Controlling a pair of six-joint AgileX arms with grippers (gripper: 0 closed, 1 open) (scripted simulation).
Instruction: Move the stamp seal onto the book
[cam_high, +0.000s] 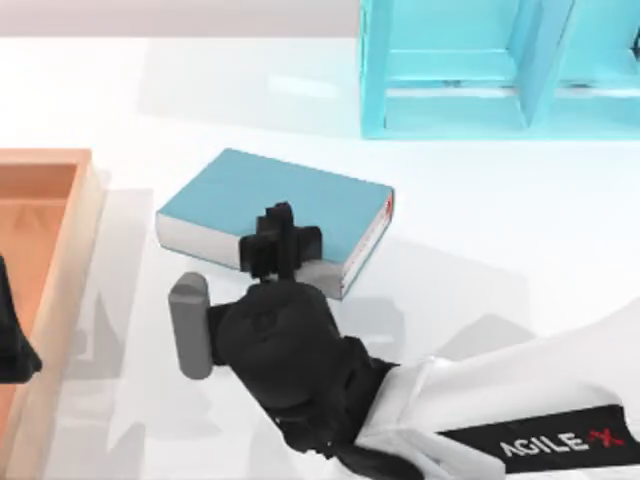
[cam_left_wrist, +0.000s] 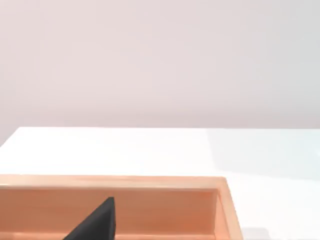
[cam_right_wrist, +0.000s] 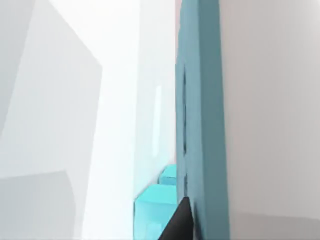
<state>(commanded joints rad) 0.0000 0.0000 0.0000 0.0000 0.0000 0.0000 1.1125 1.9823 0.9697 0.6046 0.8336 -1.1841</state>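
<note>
The book, thick with a teal-blue cover, white page edges and red at its right corner, is held up off the table. My right gripper grips the book's near edge, reaching in from the lower right and covering part of the cover and page edge. The stamp seal is hidden. My left gripper is parked at the far left, over the wooden tray.
A light wooden tray runs along the table's left side and also appears in the left wrist view as a wooden tray. A turquoise shelf unit stands at the back right. The right arm's white link crosses the lower right.
</note>
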